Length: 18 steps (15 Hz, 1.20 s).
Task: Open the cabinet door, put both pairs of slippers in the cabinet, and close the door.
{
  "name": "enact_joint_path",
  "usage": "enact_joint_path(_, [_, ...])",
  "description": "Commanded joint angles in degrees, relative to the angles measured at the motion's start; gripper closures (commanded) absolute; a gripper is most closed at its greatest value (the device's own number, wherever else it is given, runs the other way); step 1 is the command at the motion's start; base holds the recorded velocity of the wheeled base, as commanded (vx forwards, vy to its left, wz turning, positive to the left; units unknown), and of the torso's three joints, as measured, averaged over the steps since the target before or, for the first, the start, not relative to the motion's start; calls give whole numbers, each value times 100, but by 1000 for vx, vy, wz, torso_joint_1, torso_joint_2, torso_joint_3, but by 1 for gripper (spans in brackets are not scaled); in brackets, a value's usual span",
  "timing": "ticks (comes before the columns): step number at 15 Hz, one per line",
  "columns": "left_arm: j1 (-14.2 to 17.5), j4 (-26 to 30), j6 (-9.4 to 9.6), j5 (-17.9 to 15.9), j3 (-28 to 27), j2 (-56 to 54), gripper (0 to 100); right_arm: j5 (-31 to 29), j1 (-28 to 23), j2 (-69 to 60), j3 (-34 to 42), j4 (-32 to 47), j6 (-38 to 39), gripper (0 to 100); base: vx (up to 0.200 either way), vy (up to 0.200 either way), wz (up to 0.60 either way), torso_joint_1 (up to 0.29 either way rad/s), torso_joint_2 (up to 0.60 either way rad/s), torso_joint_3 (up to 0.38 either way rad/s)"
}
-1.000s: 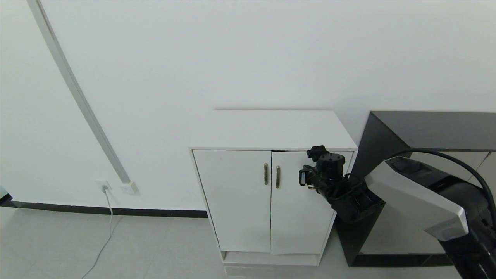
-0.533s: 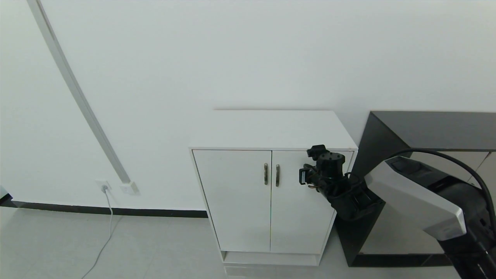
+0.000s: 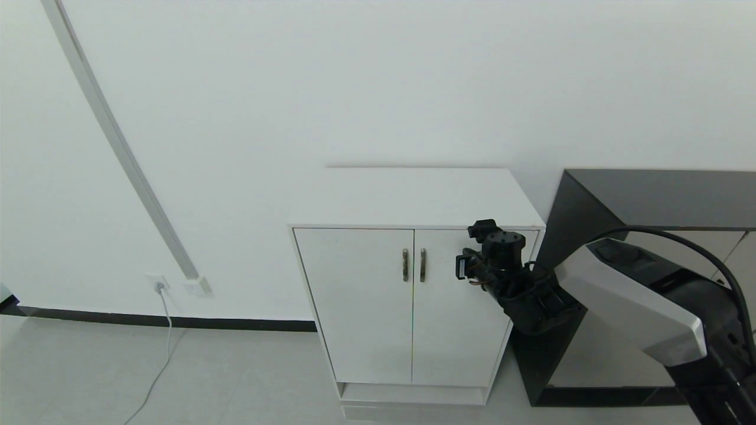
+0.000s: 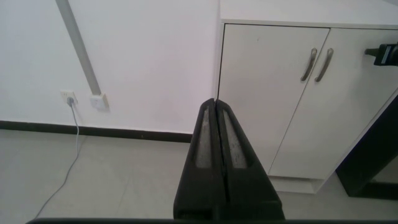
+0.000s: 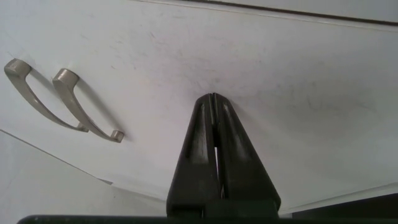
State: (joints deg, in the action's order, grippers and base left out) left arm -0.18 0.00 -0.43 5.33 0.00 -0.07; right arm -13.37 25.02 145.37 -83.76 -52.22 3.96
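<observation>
- Right gripper (image 5: 214,99): fingers pressed together, nothing between them, tips up against the flat face of the right door (image 3: 455,330). I cannot tell whether they touch it or stop just short.
- Left gripper (image 4: 215,104): also clenched and empty, held well back from the cabinet (image 3: 413,195) and pointing towards it.
- Both doors lie flush and shut. The cabinet stands against the wall (image 3: 378,82), with a black unit (image 3: 649,195) just beside it on the right.
- The door looks like a stiff, light board on hinges at its outer edge, and should swing with little force.
- Its smooth face gives the fingers no purchase, so the place to take hold is the slim metal handle (image 3: 423,265) by the centre seam.
- The bowed handle leaves a gap behind it for one finger to hook or for a pinch, though the metal may be slippery.
- The shut doors hide the inside, so I cannot tell whether the slippers are in there.
- The hinges are hidden too.
</observation>
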Motion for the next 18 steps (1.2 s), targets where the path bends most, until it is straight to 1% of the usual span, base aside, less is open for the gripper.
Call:
enact_joint_path(1, [1,0,-1,3,0,7,100,1,-5,53,-35,37,-1,100,0,0,0,0,0,0])
enact_joint_path(6, [1,0,-1,-5,0,7,100,1,-5,97,-132,98,-1,100,0,0,0,0,0,0])
enact_joint_path(9, [1,0,-1,-5,0,7,100,1,3,-27,70,63,8,100,0,0,0,0,0,0])
enact_joint_path(11, [1,0,-1,-5,0,7,100,1,21,-290,519,37,17,100,0,0,0,0,0,0])
enact_joint_path(15, [1,0,-1,-5,0,7,100,-25,47,-923,1670,-543,17,100,0,0,0,0,0,0])
enact_joint_path(16, [1,0,-1,-5,0,7,100,-25,47,-1037,1828,-605,17,100,0,0,0,0,0,0])
enact_joint_path(18, [1,0,-1,3,0,7,100,-34,56,-1486,2540,-921,17,100,0,0,0,0,0,0])
